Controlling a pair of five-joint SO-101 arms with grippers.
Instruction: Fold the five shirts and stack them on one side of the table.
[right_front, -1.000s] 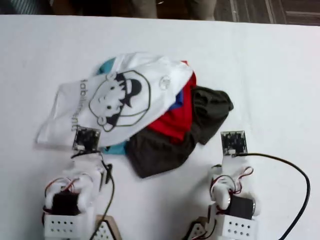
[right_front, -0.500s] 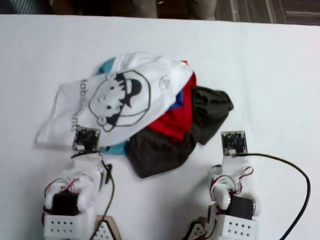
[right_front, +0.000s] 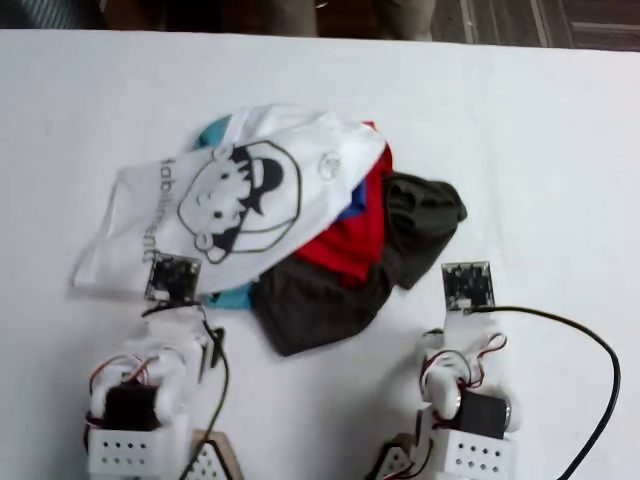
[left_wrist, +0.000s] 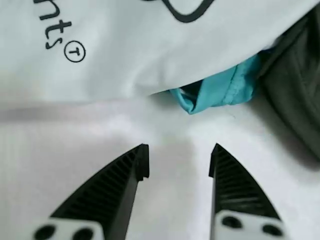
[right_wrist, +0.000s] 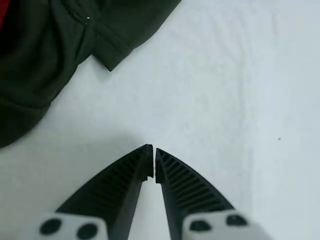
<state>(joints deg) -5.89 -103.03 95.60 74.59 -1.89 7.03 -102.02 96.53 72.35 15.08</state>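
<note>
All the shirts lie unfolded in 1 heap in the middle of the table (right_front: 520, 130). The white shirt (right_front: 240, 195) with the cartoon face is on top, the red shirt (right_front: 352, 235) and the dark shirt (right_front: 320, 295) spill out beneath, and a teal shirt (left_wrist: 220, 90) peeks from under the white hem. The left gripper (left_wrist: 177, 156) hovers just short of that hem, jaws partly open, nothing between them. The right gripper (right_wrist: 153, 156) hangs over bare table near the dark shirt's edge, jaws all but touching, holding nothing.
</note>
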